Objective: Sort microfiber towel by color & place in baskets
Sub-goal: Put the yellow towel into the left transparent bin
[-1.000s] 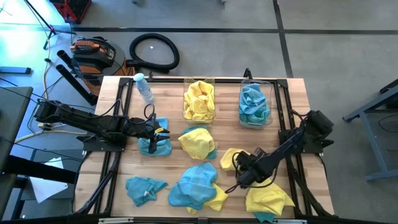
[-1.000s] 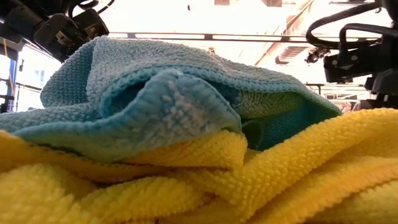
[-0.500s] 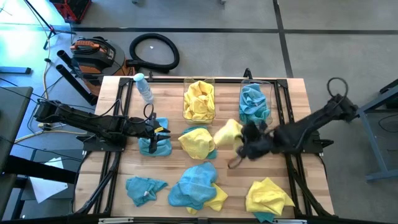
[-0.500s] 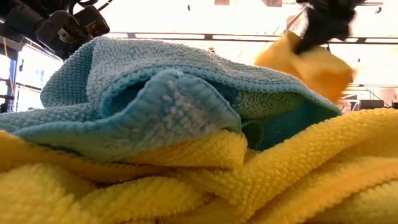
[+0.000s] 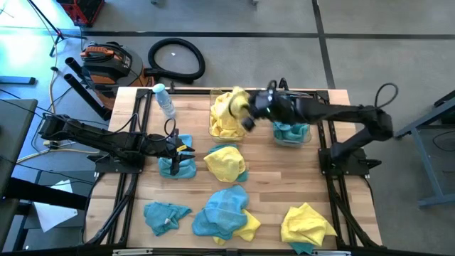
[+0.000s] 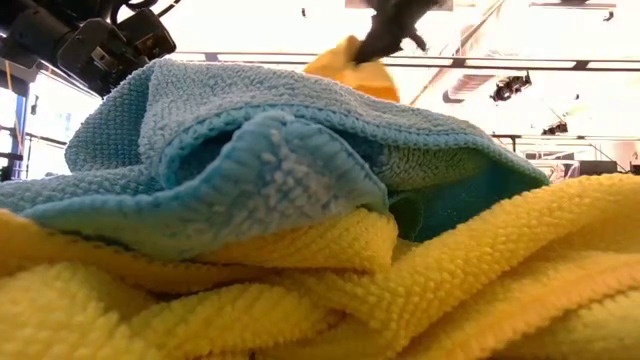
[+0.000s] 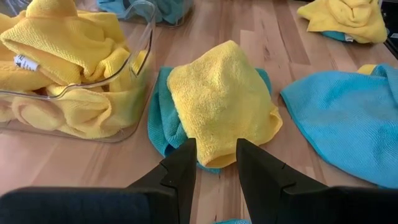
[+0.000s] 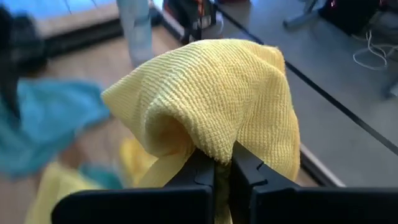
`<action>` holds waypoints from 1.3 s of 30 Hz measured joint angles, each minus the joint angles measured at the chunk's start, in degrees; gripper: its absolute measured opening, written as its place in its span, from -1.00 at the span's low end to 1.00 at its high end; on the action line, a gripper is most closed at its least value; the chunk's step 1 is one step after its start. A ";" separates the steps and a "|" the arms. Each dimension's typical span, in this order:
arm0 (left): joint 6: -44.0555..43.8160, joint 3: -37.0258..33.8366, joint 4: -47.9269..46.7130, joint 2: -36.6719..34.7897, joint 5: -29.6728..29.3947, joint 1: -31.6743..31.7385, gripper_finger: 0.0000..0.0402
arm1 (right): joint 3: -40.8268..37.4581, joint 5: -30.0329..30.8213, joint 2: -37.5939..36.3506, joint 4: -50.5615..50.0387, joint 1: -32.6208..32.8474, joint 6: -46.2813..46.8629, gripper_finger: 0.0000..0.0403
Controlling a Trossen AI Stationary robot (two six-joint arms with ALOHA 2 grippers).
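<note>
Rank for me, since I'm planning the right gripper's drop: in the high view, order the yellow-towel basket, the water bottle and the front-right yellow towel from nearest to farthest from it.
From the right gripper:
1. Yellow-towel basket, just beneath it, table's back.
2. Water bottle, back left.
3. Front-right yellow towel, front right corner.

- At the back of the worktop (image 5: 334, 107) we see two baskets side by side: the left basket (image 5: 227, 114) and the right basket (image 5: 291, 122), each with towels in it.
- The right gripper (image 5: 245, 107) hangs over the left basket, its jaws pinched on a towel (image 5: 237, 101).
- A bottle (image 5: 164, 100) stands at the back left corner.
- The left gripper (image 5: 186, 151) rests low at the left, over a towel on the worktop.
- Just right of it lies a two-towel stack (image 5: 225, 161), one towel on top of the other.
- Along the front edge we find a single towel (image 5: 165, 215) at left, a heap (image 5: 225, 212) in the middle and another heap (image 5: 307, 226) at right.
</note>
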 joint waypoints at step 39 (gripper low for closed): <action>0.46 0.00 -0.42 0.00 -0.17 1.40 -0.48 | 1.67 -24.25 33.68 15.66 -12.11 -3.52 -0.71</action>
